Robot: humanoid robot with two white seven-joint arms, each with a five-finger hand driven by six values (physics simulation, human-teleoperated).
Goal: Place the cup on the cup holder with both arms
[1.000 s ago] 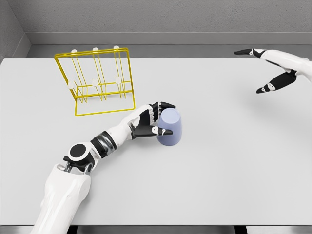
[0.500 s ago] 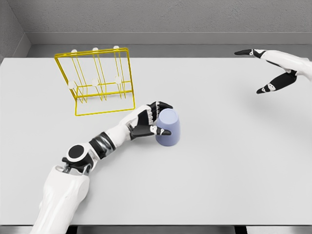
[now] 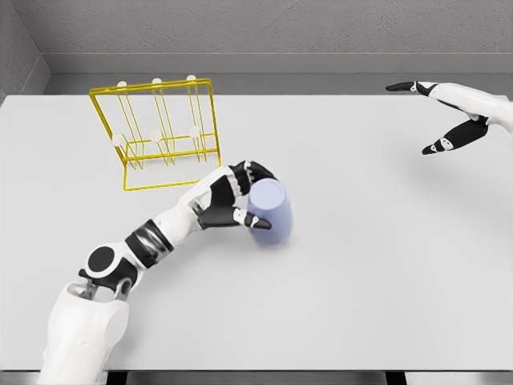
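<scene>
**Left hand wrapped on cup, mid-counter**

The cup (image 3: 269, 210), pale lavender, sits near the middle of the light grey counter (image 3: 361, 273), tilted with its closed base leaning toward 12 o'clock. Whether its lower edge touches the surface cannot be told; a faint shadow lies just beneath it.

The left hand (image 3: 230, 200) holds the cup from its 9 o'clock side. Fingers (image 3: 258, 172) curl over the top edge, thumb (image 3: 255, 224) presses low on the near side. The white arm runs from the hand down toward 7 o'clock and leaves at the bottom edge.

The cup holder (image 3: 160, 132), a yellow wire rack with white-tipped pegs, stands at 11 o'clock from the cup, near but apart, leaning back on its flat base frame.

The right hand (image 3: 449, 116) hovers above the far right of the counter, at 2 o'clock from the cup and well apart. Fingers spread wide, holding nothing.
</scene>
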